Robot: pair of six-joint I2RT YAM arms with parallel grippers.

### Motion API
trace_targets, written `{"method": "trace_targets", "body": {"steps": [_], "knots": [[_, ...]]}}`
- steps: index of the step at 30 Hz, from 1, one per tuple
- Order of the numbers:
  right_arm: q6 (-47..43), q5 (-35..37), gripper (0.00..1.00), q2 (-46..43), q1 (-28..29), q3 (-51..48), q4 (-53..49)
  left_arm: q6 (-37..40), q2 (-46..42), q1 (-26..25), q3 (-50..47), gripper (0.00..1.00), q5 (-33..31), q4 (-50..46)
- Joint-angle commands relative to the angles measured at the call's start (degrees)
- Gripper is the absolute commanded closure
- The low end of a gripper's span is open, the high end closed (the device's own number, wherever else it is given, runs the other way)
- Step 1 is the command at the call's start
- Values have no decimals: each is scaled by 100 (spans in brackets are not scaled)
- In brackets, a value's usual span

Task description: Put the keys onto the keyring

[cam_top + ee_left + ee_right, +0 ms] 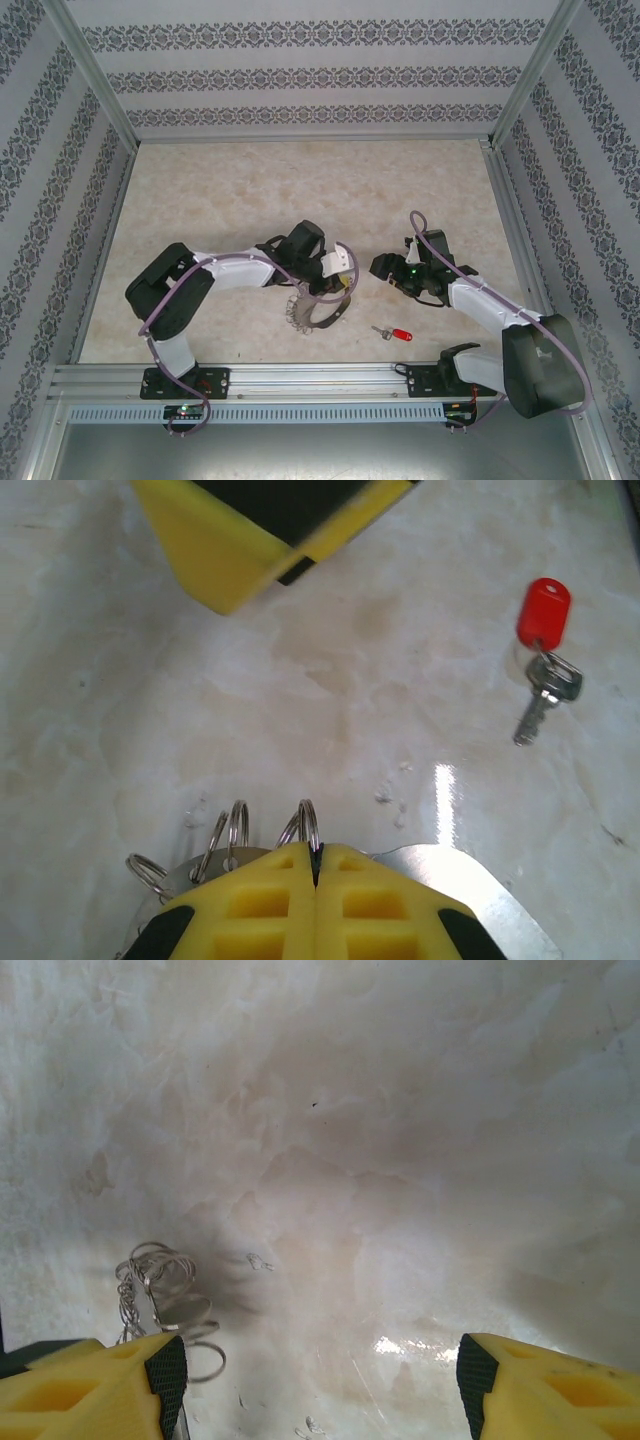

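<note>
Our left claw (316, 858) clamps the keyring (312, 312); our right claw (320, 1372) gapes empty, nearer the key (393, 333), which lies toward the surface's (250, 200) near edge, blade leftward.

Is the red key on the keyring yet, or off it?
Off. The red key lies flat on the table, apart from the keyring, which is clamped in the left gripper.
</note>
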Motion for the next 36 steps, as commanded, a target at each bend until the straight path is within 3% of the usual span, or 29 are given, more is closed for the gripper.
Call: {"method": "trace_targets", "body": {"steps": [1,10,15,20,27,36], "knots": [[-77,-11,26,22,4,126,-41,-273,268,33,593,100,-295,-1100],[-70,38,26,9,30,145,-68,-216,729,-50,1674,100,-611,-2725],[-85,40,26,34,34,154,-64,42,1157,-77,2590,100,-832,-4285],[-104,49,26,70,29,155,-80,289,1436,-137,3113,100,-994,-5179],[-130,51,26,123,30,215,-87,186,1675,-251,3255,100,-1275,-5253],[-157,36,26,134,28,312,-136,-120,1358,-288,2600,85,-1333,-4187]]}}
